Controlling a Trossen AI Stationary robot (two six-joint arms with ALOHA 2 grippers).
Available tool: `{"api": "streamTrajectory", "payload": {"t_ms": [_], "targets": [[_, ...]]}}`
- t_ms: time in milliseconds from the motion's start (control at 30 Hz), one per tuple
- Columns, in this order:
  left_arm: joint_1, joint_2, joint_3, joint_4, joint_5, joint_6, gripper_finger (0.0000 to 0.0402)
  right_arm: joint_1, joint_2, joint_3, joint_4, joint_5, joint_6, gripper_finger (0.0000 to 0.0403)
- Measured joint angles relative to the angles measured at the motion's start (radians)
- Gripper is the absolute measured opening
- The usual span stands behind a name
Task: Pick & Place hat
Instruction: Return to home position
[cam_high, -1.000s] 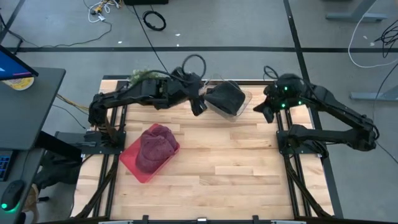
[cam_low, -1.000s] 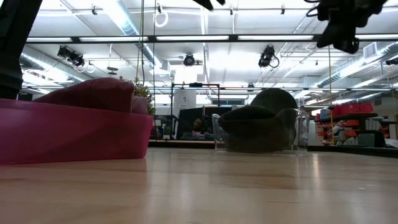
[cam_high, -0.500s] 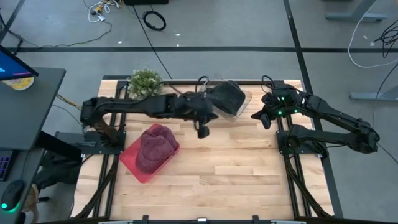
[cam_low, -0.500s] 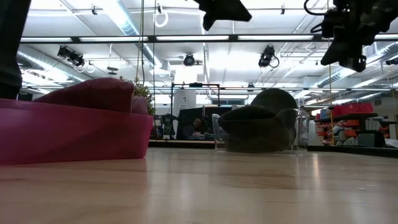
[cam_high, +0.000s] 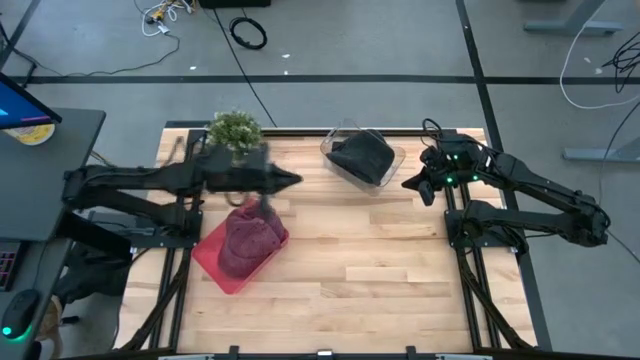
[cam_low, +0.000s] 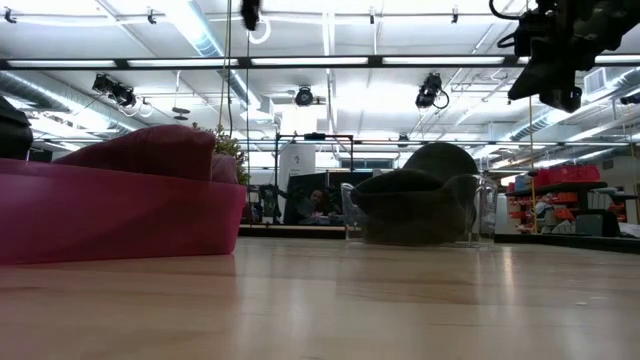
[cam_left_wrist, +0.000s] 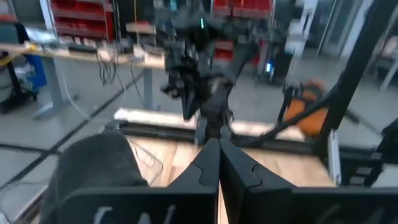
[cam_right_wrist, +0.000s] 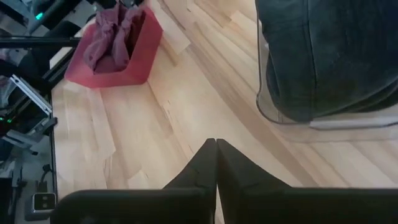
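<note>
The left tool (cam_left_wrist: 214, 147) is hovering over the far-left part of the worktop (cam_high: 380, 265), just beyond the red bin (cam_high: 214, 264) — fingers pressed together, gripping nothing. The right tool (cam_right_wrist: 216, 145) is hanging at the far right, beside the transparent bin (cam_high: 397, 160), likewise closed and empty. The red cap (cam_high: 246, 240) is lying in the red bin — the black cap (cam_high: 362, 157) is sitting in the transparent bin.

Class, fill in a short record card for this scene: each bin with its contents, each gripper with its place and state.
red bin: holds the red cap; left side of table
transparent bin: holds a black cap; far edge of table
left gripper: fingers shut, empty; over the table between plant and transparent bin
right gripper: fingers shut, empty; raised, right of the transparent bin
</note>
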Motion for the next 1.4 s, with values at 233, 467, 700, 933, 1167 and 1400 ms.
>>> {"api": "streamTrajectory", "payload": {"t_ms": [233,467,700,933,1167,1400], "targets": [[0.01,-0.312,-0.217,0.032,0.068,-0.04,0.0005,0.0,0.0,0.0,0.024,0.001,0.0,0.0008],[0.01,-0.57,-0.411,0.102,0.093,-0.065,0.0004,0.0,0.0,0.0,0.027,0.001,0.0,0.0008],[0.01,-0.76,-0.555,0.127,0.094,-0.086,0.0004,0.0,0.0,0.0,0.027,0.001,0.0,0.0008],[0.01,-0.917,-0.69,0.126,0.063,-0.11,0.001,0.0,0.0,0.0,0.026,0.002,-0.01,0.0008],[0.01,-1.065,-0.795,0.129,0.02,-0.119,0.0006,0.0,0.0,0.0,0.026,0.002,-0.003,0.0008],[0.01,-1.114,-0.842,0.129,0.019,-0.137,0.0008,0.0,0.001,0.0,0.026,0.001,-0.003,0.0008]]}}
